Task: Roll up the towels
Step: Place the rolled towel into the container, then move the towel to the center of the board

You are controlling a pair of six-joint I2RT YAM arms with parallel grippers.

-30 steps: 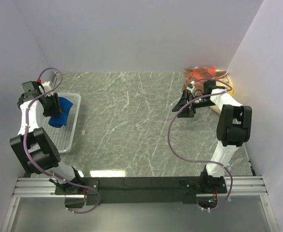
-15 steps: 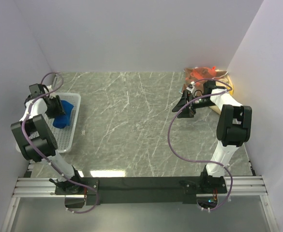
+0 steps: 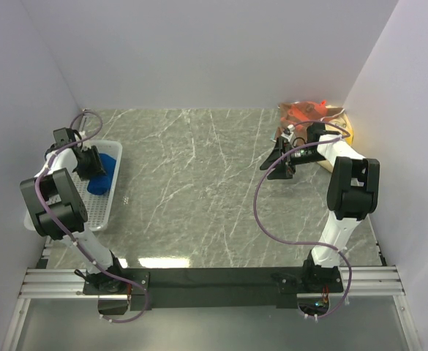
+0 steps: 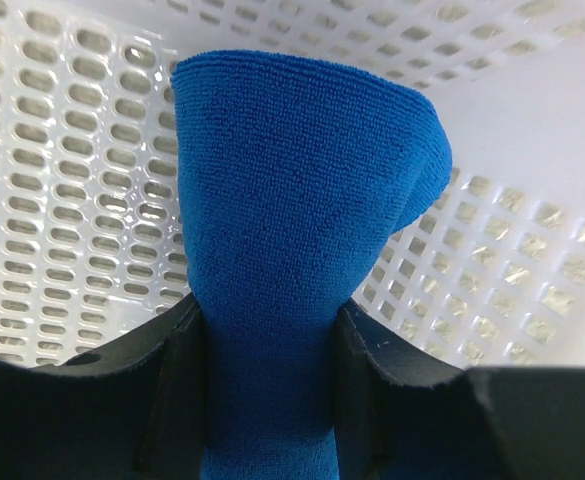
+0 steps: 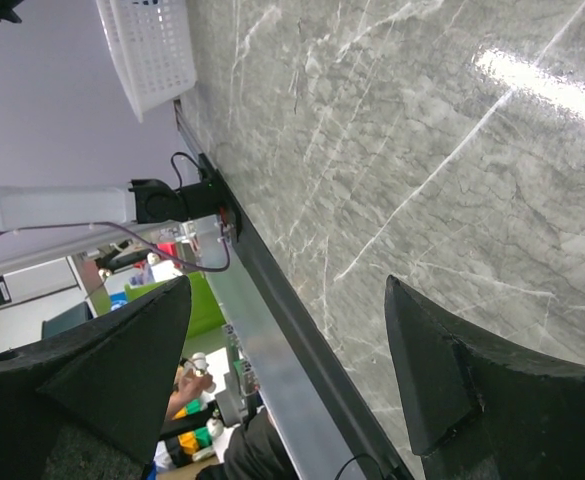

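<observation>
— Blue microfibre fills the left wrist view: the blue towel (image 4: 292, 230) is gathered into a thick, rounded bundle with a fine ribbed pile, and its free end bulges out past the fingers.
— Where is it found?
— Inside the white mesh basket (image 3: 100, 208), toward its far end, at the left edge of the grey marbled table (image 3: 199, 183). It is clamped by the left gripper (image 3: 89, 162), whose fingers are pressed against both sides of the bundle. Whether the free end touches the basket floor cannot be told.
— And the other towels?
— The brown-and-orange patterned towel (image 3: 301, 112) is heaped in the far right corner, and the yellow towel (image 3: 347, 130) is seen just beside it, against the right wall.
— How is the right gripper (image 3: 279, 162) set?
— It is held near that heap with its fingers spread wide; marble, the near rail and clutter past it are seen between them.
— Can any writing be read?
— Lettering among the clutter past the near rail, in the right wrist view, is too small to be read.
— What room is left for moving?
— The table is walled on three sides. A broad stretch of marble lies between basket and right gripper, and the basket is set close to the left wall.
</observation>
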